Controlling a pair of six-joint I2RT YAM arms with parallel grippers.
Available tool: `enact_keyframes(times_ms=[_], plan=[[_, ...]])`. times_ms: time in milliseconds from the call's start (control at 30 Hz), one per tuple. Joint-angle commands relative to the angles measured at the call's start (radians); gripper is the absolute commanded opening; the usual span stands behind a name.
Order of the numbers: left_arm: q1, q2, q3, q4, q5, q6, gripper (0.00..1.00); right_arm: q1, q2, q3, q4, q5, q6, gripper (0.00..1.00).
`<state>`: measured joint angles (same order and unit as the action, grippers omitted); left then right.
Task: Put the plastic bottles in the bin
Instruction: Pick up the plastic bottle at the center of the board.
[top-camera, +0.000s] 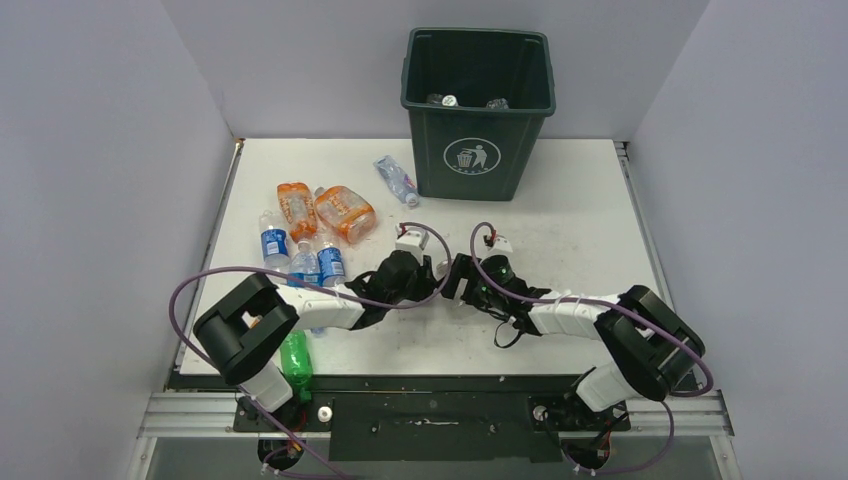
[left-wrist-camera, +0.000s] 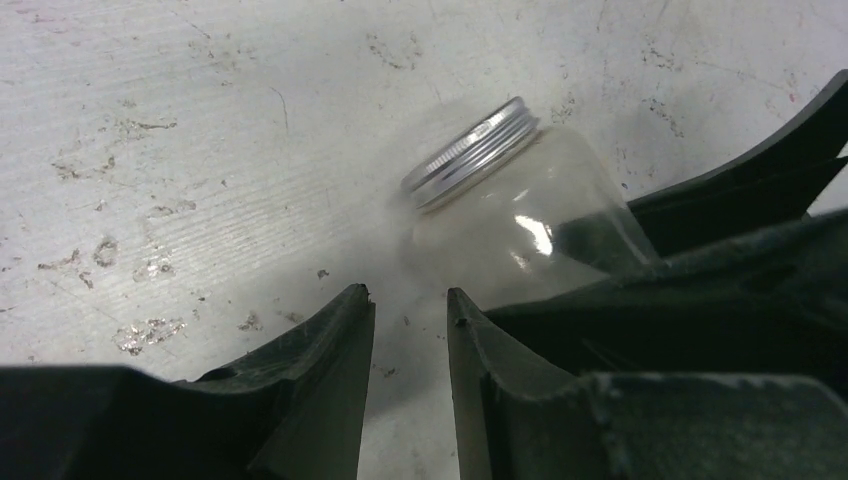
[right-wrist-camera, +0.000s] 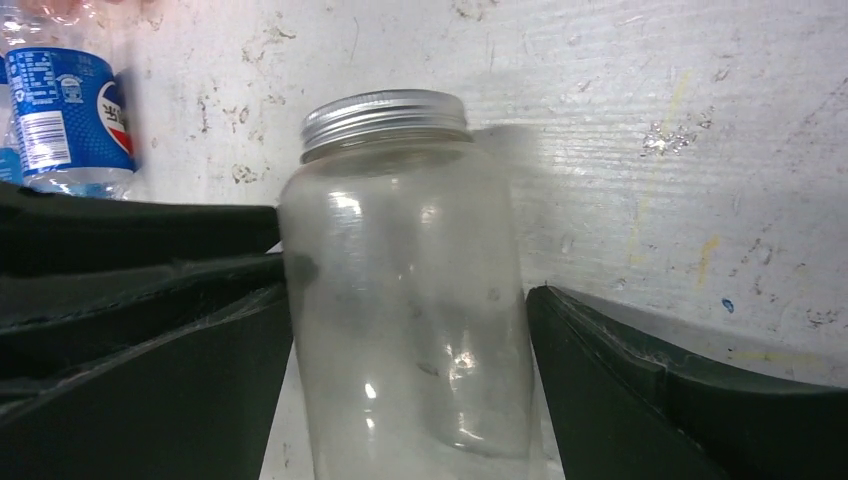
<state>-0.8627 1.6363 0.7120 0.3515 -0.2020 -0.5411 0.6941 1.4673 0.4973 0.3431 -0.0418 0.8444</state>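
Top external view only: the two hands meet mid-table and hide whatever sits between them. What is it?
Observer: A clear jar with a silver lid, between the right hand's fingers.
Operator: Is the left hand on it?
Observer: No; the left hand's fingers are nearly together, nothing between them, the jar beyond their tips.
Operator: Right grip firm?
Observer: Its fingers flank the jar's sides; squeezing or not, I cannot tell.

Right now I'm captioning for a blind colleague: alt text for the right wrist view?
A clear jar with a silver lid fills the centre between the two dark fingers of the right tool, over a scuffed white table. A blue-labelled bottle lies at top left.
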Motion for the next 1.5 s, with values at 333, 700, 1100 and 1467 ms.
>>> enact_keyframes(times_ms=[333,700,1100,1467], plan=[[0.014,-0.334,-0.06,-0.04,-0.151,-0.079,0.68,0.006,-0.169,-0.114,0.008,0.016,-0.169,0.37],[0.1,-0.475,-0.266,0.617,0.323,-0.431,0.96,0.142,-0.724,-0.367,0.41,-0.056,-0.43,0.36],[0.07,-0.373,-0.183,0.81,0.537,-0.519,0.95,0.211,-0.767,-0.374,0.501,-0.027,-0.437,0.35],[-0.008,-0.417,-0.149,0.576,0.463,-0.326,0.68,0.223,-0.777,-0.372,0.5,-0.02,-0.437,0.34]])
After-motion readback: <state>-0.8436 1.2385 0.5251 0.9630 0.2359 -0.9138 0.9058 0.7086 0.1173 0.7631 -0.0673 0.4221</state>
